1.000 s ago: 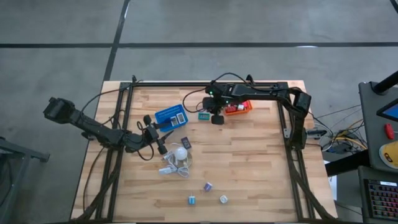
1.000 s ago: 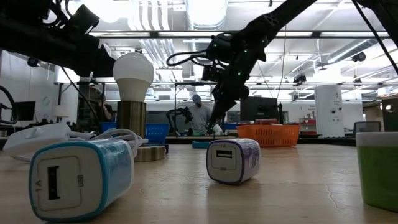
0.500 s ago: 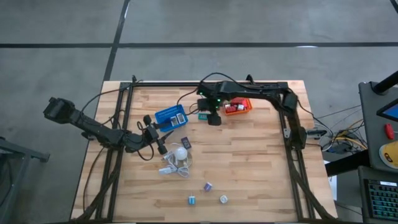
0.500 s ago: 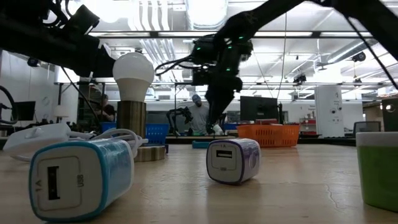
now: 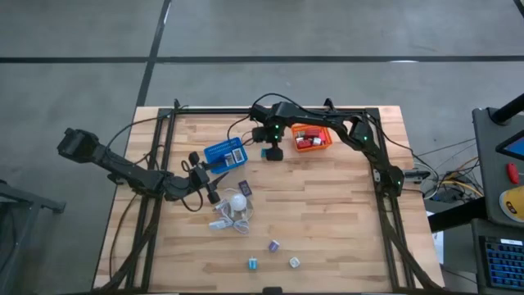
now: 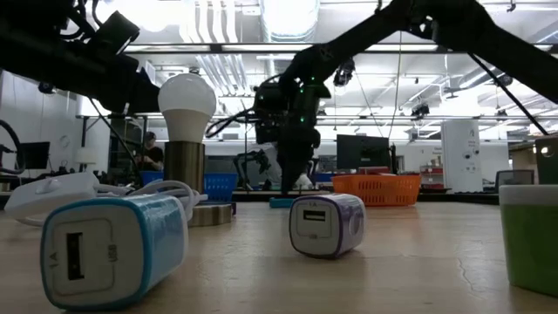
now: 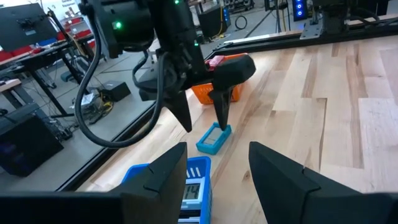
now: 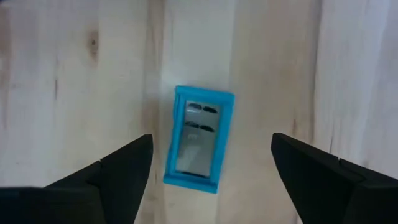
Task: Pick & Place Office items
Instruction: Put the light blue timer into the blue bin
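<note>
The right gripper (image 8: pixel 208 168) hangs with fingers spread wide directly above a small blue-framed office item (image 8: pixel 199 138) lying flat on the bench (image 5: pixel 327 213), between the blue basket (image 5: pixel 224 153) and orange basket (image 5: pixel 312 138). The left gripper (image 5: pixel 214 192) waits half-open and empty near the blue basket.

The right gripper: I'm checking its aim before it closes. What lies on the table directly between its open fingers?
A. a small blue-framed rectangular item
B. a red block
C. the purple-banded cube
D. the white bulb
A: the right wrist view shows the small blue-framed rectangular item lying on the wooden table between the spread fingers of the right gripper, and the left wrist view shows those fingers poised just above it.
</note>
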You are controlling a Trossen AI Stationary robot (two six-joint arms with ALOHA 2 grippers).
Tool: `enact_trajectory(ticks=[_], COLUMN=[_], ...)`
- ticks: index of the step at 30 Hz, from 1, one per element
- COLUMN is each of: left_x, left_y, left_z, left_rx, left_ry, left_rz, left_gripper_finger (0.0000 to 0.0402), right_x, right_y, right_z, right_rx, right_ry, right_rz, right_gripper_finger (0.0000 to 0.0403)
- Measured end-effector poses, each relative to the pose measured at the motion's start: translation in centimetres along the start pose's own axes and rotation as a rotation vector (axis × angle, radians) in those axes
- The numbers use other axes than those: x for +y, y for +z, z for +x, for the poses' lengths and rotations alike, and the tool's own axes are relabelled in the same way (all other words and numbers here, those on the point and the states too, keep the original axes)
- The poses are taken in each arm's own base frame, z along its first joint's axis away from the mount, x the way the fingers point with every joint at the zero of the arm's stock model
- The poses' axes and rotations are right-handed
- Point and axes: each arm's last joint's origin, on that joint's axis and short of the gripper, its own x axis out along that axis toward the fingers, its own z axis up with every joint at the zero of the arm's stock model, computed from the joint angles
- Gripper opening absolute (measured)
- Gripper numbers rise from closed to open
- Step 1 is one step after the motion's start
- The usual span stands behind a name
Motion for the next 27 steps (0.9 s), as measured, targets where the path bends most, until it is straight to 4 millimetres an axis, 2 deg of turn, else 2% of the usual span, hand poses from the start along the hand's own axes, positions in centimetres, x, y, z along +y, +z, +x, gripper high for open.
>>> enact_trajectory(ticks=[20, 27], left_x=[0.0, 0.0], left_y=[0.3, 0.3], left_z=[0.0, 0.0], left_rx=[-0.011, -0.014], left_ry=[-0.002, -0.003], left_rz=[-0.014, -0.020], left_gripper_finger=[0.0177, 0.0177], right_x=[0.6, 1.4], right_y=[-0.4, -1.3], right_z=[0.0, 0.7], right_rx=[0.075, 0.127], right_ry=[-0.010, 0.098], right_rz=[0.075, 0.046], right_gripper_finger=[0.0317, 0.0295])
